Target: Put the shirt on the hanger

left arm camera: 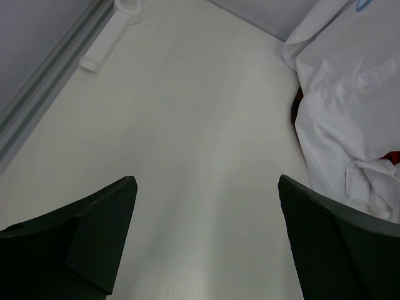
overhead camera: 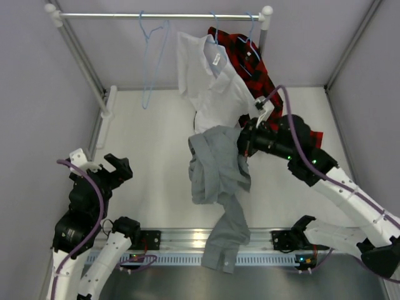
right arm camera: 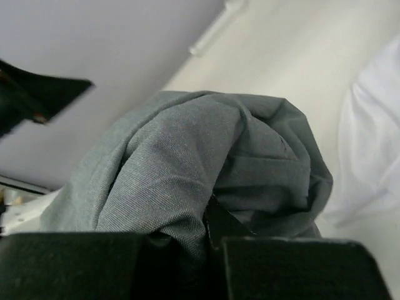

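The grey shirt [overhead camera: 215, 181] hangs bunched in the air over the middle of the table, a sleeve trailing down past the front rail. My right gripper [overhead camera: 242, 142] is shut on its upper edge; the right wrist view shows the grey fabric [right arm camera: 187, 162] clamped between the dark fingers. The light-blue wire hanger [overhead camera: 152, 56] hangs empty on the rack's rod at the back left, well apart from the shirt. My left gripper [overhead camera: 119, 167] is open and empty at the front left, above bare table [left arm camera: 206, 187].
A white collared shirt [overhead camera: 209, 84] and a red-and-black plaid shirt [overhead camera: 247, 59] hang on the rod [overhead camera: 162, 15] at the back right; the white one shows in the left wrist view [left arm camera: 350, 112]. The rack's post foot [left arm camera: 109, 40] stands at the back left.
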Robot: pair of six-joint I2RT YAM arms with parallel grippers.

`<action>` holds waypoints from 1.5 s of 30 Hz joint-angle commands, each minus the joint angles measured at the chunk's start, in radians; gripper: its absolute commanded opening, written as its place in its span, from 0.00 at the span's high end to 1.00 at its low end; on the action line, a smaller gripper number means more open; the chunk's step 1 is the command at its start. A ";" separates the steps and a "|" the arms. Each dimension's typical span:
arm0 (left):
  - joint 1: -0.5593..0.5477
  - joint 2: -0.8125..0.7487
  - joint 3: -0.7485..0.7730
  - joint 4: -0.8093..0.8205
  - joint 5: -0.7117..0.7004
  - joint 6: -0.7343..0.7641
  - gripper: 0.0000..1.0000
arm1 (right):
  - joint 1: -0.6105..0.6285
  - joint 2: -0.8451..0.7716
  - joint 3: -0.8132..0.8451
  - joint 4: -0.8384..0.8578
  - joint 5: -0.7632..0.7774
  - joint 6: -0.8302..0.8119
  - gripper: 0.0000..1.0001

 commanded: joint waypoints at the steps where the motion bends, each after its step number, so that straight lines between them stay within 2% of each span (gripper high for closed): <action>1: 0.001 0.004 -0.004 0.062 0.043 0.035 0.02 | 0.100 -0.050 -0.170 0.128 0.186 -0.009 1.00; 4: 0.001 0.031 0.007 0.085 0.159 0.066 0.02 | 0.172 -0.007 -0.281 0.199 0.292 0.049 1.00; 9: -0.001 0.123 0.033 0.076 0.313 0.066 0.02 | 0.178 0.114 -0.427 0.236 0.453 0.085 1.00; 11: -0.001 0.166 0.036 0.075 0.322 0.081 0.02 | 0.157 0.119 -0.459 0.209 0.475 0.067 0.93; 14: 0.001 0.206 0.045 0.075 0.357 0.109 0.02 | 0.151 0.068 -0.519 0.141 0.517 0.025 0.76; 15: -0.001 0.214 0.042 0.078 0.360 0.109 0.02 | 0.149 0.032 -0.513 0.101 0.539 0.014 0.65; 16: -0.001 0.222 0.039 0.078 0.363 0.098 0.02 | 0.151 0.007 -0.504 0.007 0.562 0.001 0.45; 18: -0.001 0.245 0.030 0.085 0.376 0.095 0.02 | 0.154 -0.066 -0.447 -0.089 0.629 -0.023 0.37; 19: 0.001 0.254 0.030 0.085 0.377 0.092 0.02 | 0.167 -0.087 -0.418 -0.188 0.661 -0.026 0.33; 21: 0.001 0.274 0.027 0.085 0.353 0.091 0.02 | 0.192 -0.090 -0.300 -0.312 0.815 -0.009 0.31; 22: 0.001 0.277 0.027 0.085 0.344 0.088 0.02 | 0.225 -0.072 -0.256 -0.438 0.874 -0.004 0.20; 23: 0.001 0.278 0.024 0.088 0.336 0.086 0.02 | 0.241 -0.047 -0.211 -0.504 0.996 0.031 0.15; 26: 0.001 0.277 0.012 0.096 0.319 0.078 0.02 | 0.333 0.053 -0.085 -0.580 1.095 0.074 0.11; 29: -0.001 0.275 0.009 0.096 0.302 0.072 0.02 | 0.495 0.161 0.034 -0.615 1.224 0.143 0.09; 30: -0.001 0.272 0.007 0.098 0.290 0.069 0.02 | 0.578 0.227 0.094 -0.580 1.232 0.137 0.09; 33: 0.001 0.256 0.001 0.096 0.279 0.058 0.02 | 0.666 0.394 0.220 -0.519 1.206 0.109 0.09; 38: -0.001 0.213 -0.007 0.096 0.250 0.048 0.02 | 0.718 0.652 0.361 -0.502 1.199 0.157 0.09; 45: -0.001 0.145 -0.014 0.096 0.209 0.037 0.02 | 0.717 0.873 0.424 -0.532 1.260 0.214 0.10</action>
